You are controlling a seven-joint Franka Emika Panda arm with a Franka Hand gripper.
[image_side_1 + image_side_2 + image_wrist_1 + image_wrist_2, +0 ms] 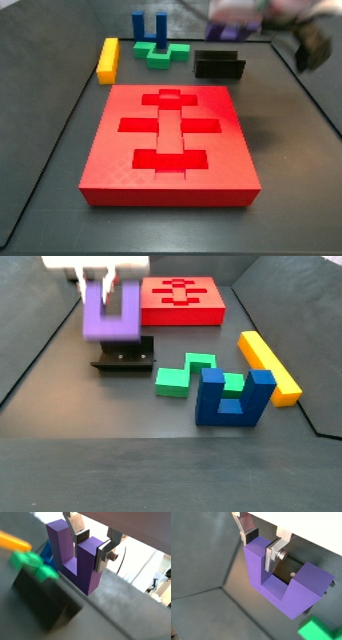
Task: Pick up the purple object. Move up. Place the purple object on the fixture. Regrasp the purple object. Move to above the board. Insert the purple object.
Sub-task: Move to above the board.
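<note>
- The purple object (110,318) hangs in the air with its two prongs pointing up, held above the fixture (123,357) and not touching it, as far as a side view shows.
- Your claw (263,543) is clamped on one prong only: in both wrist views a silver finger (104,554) sits in the slot between the prongs and its partner lies against that prong's outer face, so the grip is narrow and holding the piece.
- Judge the block as stiff, light, matte plastic; it should not flex or crush, but its smooth flat faces could let it pivot between the pads, since the hold is off to one side of its weight.
- For the regrasp, you would do better to take it across broad flat faces near its middle, so that it hangs square for the insertion.
- The fixture is a dark grooved piece standing on the desk (80,406); line the block up with it before you lower, as a tilt could jam it.
- Just beside the fixture lie the green block (187,373) and the blue piece (235,398), with the yellow bar (267,364) past them; keep your descent clear of them.
- The board (170,140) lies well apart, its cutouts empty, so placing, regrasping and inserting look yet to be done.
</note>
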